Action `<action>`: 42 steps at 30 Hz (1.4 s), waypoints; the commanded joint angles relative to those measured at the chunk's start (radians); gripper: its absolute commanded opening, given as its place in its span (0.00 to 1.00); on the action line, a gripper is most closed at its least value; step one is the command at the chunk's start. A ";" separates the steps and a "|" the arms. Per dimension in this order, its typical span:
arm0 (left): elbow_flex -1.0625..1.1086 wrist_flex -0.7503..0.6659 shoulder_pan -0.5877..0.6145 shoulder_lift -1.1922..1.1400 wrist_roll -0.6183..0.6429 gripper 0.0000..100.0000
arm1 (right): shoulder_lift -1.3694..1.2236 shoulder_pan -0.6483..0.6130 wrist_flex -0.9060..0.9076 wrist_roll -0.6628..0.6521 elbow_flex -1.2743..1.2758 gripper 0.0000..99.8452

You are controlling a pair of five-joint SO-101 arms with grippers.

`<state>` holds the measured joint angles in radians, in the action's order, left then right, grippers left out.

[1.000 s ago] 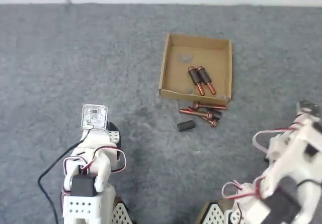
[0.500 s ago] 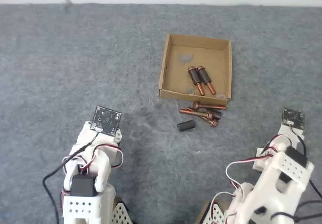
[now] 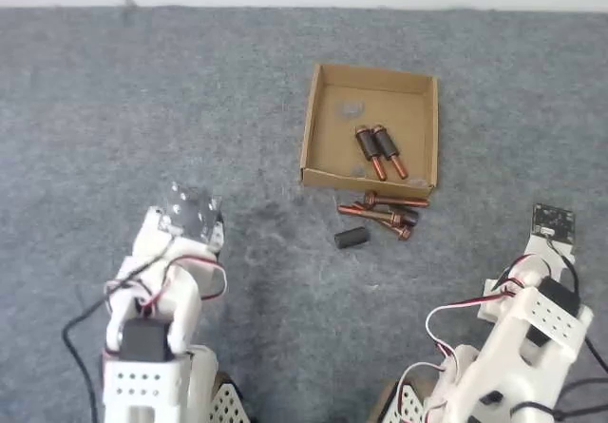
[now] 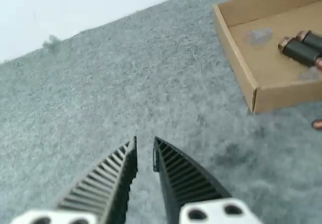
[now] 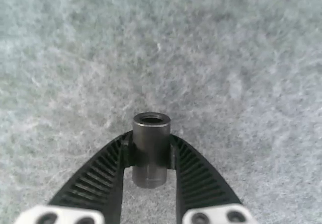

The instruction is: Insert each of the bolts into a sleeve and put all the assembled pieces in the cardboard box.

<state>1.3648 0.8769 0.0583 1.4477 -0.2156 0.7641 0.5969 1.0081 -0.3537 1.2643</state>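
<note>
Sleeve (image 5: 151,156), short and black, is gripped from both sides by my right claw (image 5: 151,141), with its open end pointing away from the wrist, over the grey surface (image 5: 226,58). My left claw (image 4: 144,143) holds nothing; its fingers stand a narrow gap apart above the surface, well apart from the cardboard box (image 3: 309,128). Inside the box two assembled pieces (image 3: 380,150) lie side by side. Just outside its near wall lie loose bolts (image 3: 385,209) in a small heap, and near them a second sleeve (image 3: 351,237).
</note>
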 commanded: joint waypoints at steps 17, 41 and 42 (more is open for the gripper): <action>-0.648 0.058 -0.471 -1.068 -0.157 0.06 | 0.033 -0.010 -0.042 -0.020 0.017 0.01; -1.053 0.058 -0.709 -1.600 -0.491 0.24 | 0.033 -0.058 -0.062 -0.021 0.034 0.01; -1.079 0.060 -0.706 -1.625 -0.491 0.23 | 0.033 -0.059 -0.062 -0.021 0.034 0.01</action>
<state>0.4043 0.9306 -0.6460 -0.1450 -0.7004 0.7656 0.5478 0.9620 -0.3598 1.3027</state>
